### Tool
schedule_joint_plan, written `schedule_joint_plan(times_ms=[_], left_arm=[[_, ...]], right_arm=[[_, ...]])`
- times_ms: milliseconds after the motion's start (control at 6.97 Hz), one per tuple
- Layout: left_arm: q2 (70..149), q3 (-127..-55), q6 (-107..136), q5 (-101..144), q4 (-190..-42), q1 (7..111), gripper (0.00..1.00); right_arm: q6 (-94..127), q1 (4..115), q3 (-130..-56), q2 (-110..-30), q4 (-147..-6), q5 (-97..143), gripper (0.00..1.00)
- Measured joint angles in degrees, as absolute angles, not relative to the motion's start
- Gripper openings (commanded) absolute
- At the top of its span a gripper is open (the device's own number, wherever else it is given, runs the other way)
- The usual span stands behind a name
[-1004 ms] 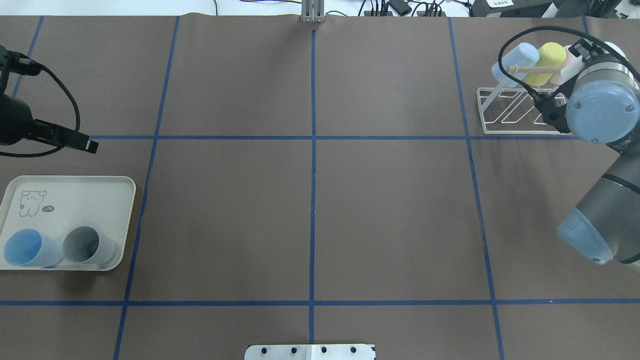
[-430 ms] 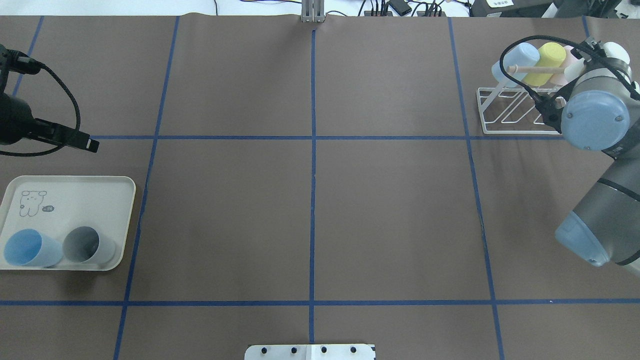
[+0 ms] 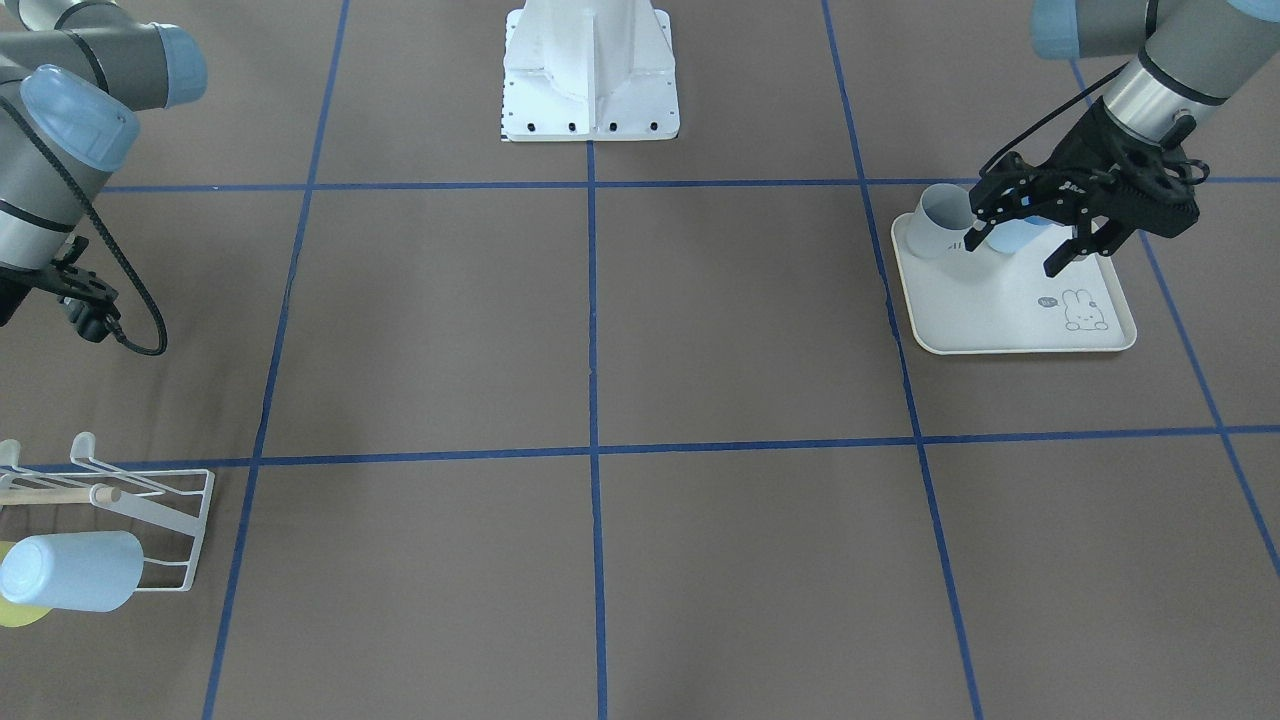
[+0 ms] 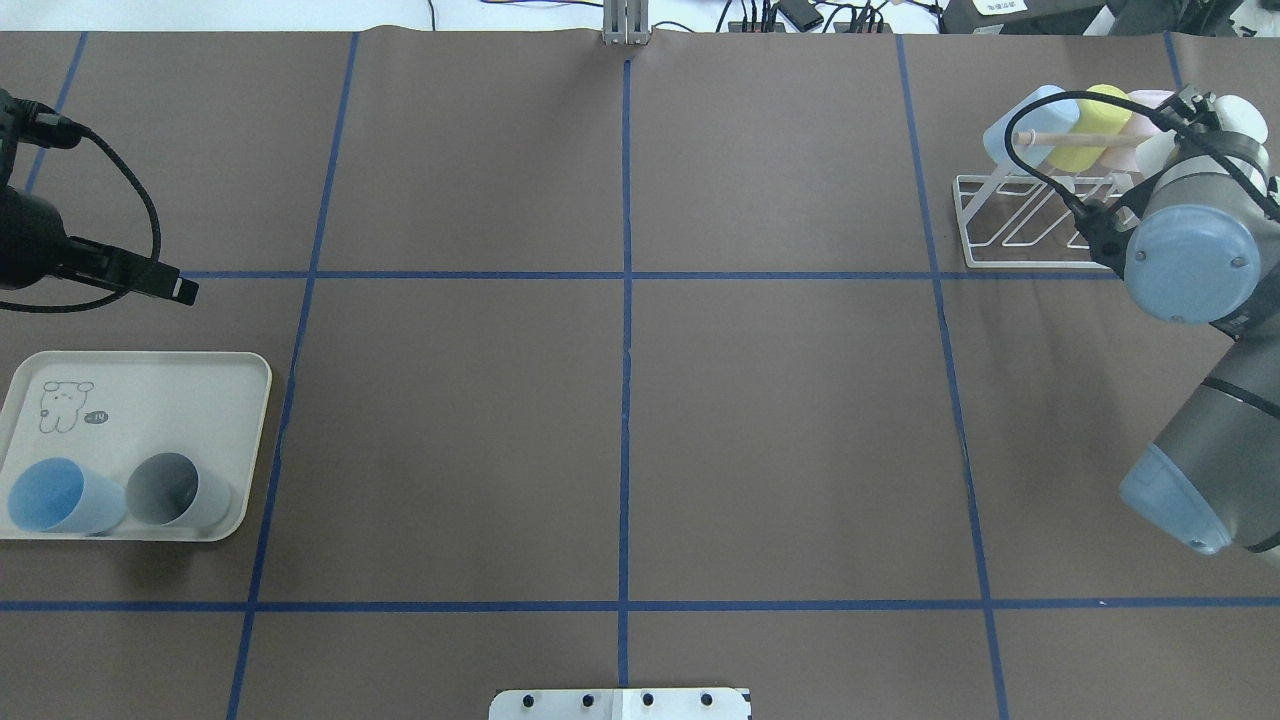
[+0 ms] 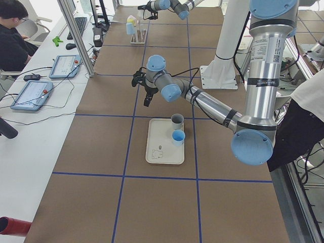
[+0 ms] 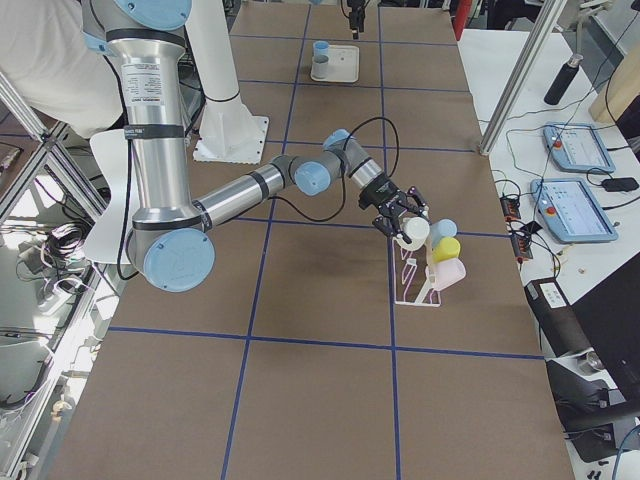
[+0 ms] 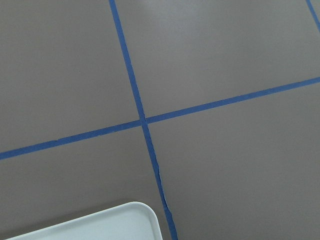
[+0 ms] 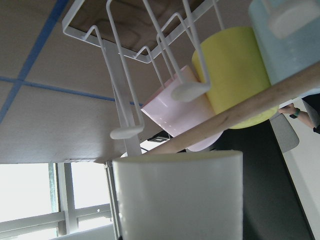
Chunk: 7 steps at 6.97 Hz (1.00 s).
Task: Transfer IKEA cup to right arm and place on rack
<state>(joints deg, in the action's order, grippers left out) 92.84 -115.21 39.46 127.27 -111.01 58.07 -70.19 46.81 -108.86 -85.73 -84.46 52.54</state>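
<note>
Brown table [image 4: 620, 400] w/ blue tape grid. Right gripper [image 6: 405, 220] hangs at the rack [image 4: 1030, 262] in the far right corner. It looks clamped on the white cup [image 4: 1238, 108], tho the wrist hides most of it. That cup is just beside the pink cup [image 8: 172, 107], near the dowel [image 8: 250, 107]. Left gripper [image 3: 1015, 250], fingers spread and empty, hovers over the tray [image 3: 1000, 310] w/ blue cup [image 4: 60, 495] & grey cup [image 4: 175, 490].

Nothing legible right now. The cream rectangular plastic tray [image 4: 190, 385] shows a tiny dark speech bubble [image 4: 97, 418] beside its rabbit drawing [image 4: 62, 405], possibly holding characters, too small to read; the label [image 5: 263, 65] on the silver arm tube [image 5: 259, 104] blurs.
</note>
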Motion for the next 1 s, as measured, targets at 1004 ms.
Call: schedule_joint_plan(times_ms=[1004], left_arm=[[92.9, -114.7, 39.5, 127.3, -111.1, 57.9, 1.0]], right_arm=[[-68.0, 42.9, -107.4, -85.6, -84.6, 47.7, 0.22]])
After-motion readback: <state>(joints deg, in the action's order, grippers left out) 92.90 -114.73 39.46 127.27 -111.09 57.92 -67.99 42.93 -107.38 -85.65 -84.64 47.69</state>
